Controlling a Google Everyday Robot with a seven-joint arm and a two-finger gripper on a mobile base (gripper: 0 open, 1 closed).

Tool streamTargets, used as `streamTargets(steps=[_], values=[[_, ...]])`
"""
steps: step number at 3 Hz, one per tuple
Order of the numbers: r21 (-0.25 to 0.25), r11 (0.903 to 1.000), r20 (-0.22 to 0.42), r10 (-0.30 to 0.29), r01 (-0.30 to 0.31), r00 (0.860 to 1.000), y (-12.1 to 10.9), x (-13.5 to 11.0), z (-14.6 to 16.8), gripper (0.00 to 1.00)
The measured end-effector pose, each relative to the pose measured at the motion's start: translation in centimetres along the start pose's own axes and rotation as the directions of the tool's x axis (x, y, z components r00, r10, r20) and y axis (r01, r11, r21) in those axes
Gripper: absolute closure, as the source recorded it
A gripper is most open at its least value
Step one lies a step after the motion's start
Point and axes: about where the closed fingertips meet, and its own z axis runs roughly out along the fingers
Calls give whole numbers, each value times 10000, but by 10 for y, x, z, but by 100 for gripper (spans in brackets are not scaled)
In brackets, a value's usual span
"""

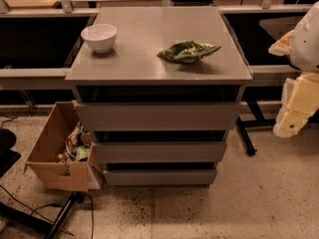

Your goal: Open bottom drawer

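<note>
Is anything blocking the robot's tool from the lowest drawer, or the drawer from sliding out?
Nothing visible does. The tool hangs at the right edge, open floor between it and the bottom drawer. The floor in front is bare too; a cardboard box sits just left of the drawer.

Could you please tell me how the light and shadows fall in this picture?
Camera view: warm, dim light; the cabinet top shows a soft sheen around the white bowl; the green bag casts a shadow in front of it; the gap above the bottom drawer is black; the gripper, at the right edge beside the cabinet, looks pale and bright.
</note>
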Motion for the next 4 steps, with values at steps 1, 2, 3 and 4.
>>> streamTargets(steps=[1, 2, 3, 4], values=[[94, 10000, 80, -20, 19, 10000, 0, -1, 0, 0], [-339, 9993, 1238, 187, -146, 9921, 28, -4, 52, 0], [-536, 9983, 1440, 314, -239, 9891, 54, -8, 119, 0], [-770, 9970, 488, 102, -64, 9988, 83, -3, 241, 0]])
